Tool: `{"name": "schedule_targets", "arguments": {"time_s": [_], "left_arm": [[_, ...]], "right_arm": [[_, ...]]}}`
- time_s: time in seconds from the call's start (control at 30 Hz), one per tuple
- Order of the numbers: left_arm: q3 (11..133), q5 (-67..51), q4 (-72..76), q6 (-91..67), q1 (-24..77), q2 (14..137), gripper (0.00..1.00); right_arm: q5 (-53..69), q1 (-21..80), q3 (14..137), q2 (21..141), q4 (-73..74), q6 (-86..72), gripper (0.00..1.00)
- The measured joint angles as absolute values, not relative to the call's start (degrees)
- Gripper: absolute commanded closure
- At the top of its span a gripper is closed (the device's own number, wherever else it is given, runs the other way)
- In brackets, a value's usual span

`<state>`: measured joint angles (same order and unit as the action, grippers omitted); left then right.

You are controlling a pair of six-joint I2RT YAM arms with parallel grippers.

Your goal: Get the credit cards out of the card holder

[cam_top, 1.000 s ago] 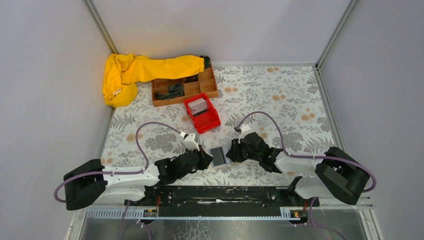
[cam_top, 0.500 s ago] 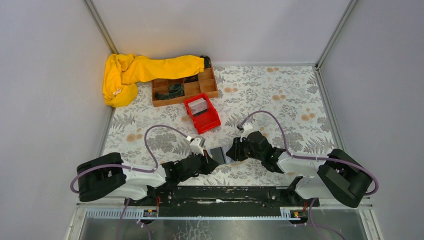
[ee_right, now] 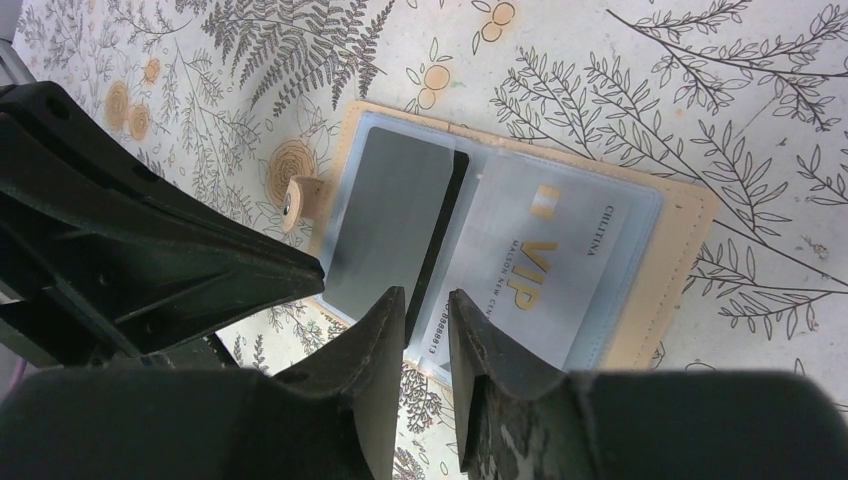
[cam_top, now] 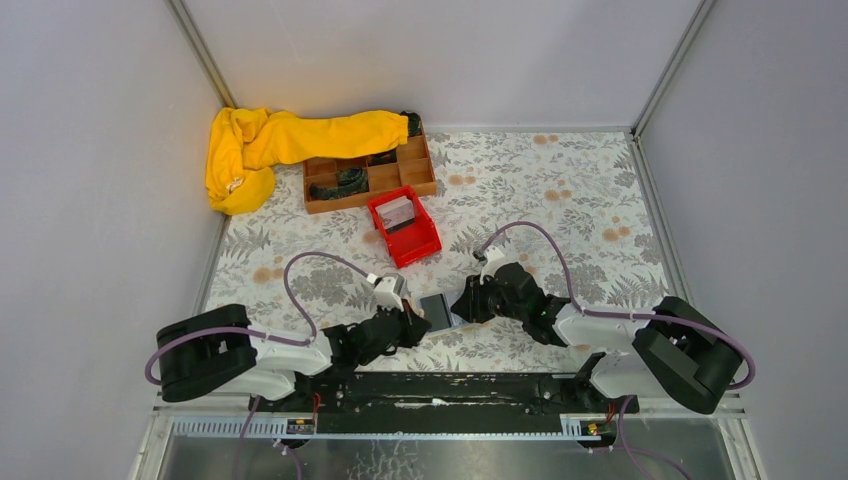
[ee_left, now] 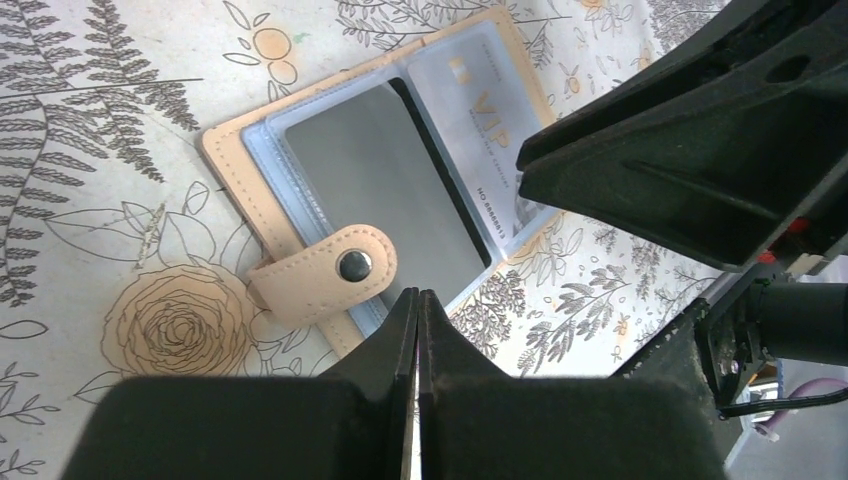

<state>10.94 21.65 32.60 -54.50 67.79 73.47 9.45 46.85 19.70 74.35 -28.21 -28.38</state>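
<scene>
Left end effector (ee_left: pixel 418 296): its black fingers are pressing together with no gap. The tips are sitting at the near edge of the holder, just beside the snap strap. Whether they are pinching the clear sleeve I cannot tell.
Right end effector (ee_right: pixel 425 296): its two fingers are standing apart with a narrow gap and are gripping nothing. They are sitting at the cards' lower ends, with the dark card's end running in line with the gap.
Card holder: the flat, soft rectangular wallet with a tan inner side (ee_right: pixel 690 232) is lying open, inside up, on the bench between the two end effectors.
Credit cards: a plain grey card (ee_right: pixel 385 220), a thin dark card (ee_right: pixel 441 240) showing as a strip beside it, and a whitish card with gold "VIP" lettering (ee_right: pixel 540 270) are all sitting inside the holder's clear sleeves.
Snap strap: the tan tab with a metal stud (ee_left: pixel 325 275) is sticking out past the holder's edge.
Bench: a floral-printed cloth (cam_top: pixel 560 190) is covering it.
Farther back: a red plastic bin (cam_top: pixel 415 243), a brown wooden compartment tray (cam_top: pixel 368 200) and a crumpled yellow cloth (cam_top: pixel 270 140) are lying well apart from the holder.
</scene>
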Motion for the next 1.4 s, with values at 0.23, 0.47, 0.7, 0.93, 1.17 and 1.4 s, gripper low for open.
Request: {"name": "schedule_targets", "arguments": {"time_s": [0.23,0.47,0.7,0.93,1.17,1.4], "left_arm": [[10.9,23.3,34.5,-54.5,67.8,76.9,1.0],[10.9,23.9,37.6,-54.5,67.8,79.1,1.0],[10.9,24.1,37.7,-54.5,67.8,79.1,1.0],[10.5,24.7,35.7,-54.5,67.8,77.2,1.0],[10.1,25.5,32.1,-54.5,67.8,74.9,1.0],[10.1,26.0,31.7,-54.5,67.8,75.0,1.0]], "right_arm": [[10.2,46.9,19.7,74.9,-29.0,-28.4,0.7],[10.2,46.9,19.7,75.6,-29.2,-28.4,0.65],[11.2,46.9,19.7,79.2,-31.0,-28.4,0.62],[13.0,46.8,19.8,81.9,-34.3,-28.8,0.62],[13.2,46.8,20.1,83.2,-35.6,-28.9,0.62],[14.2,46.8,20.4,84.6,-36.9,-29.1,0.62]]}}
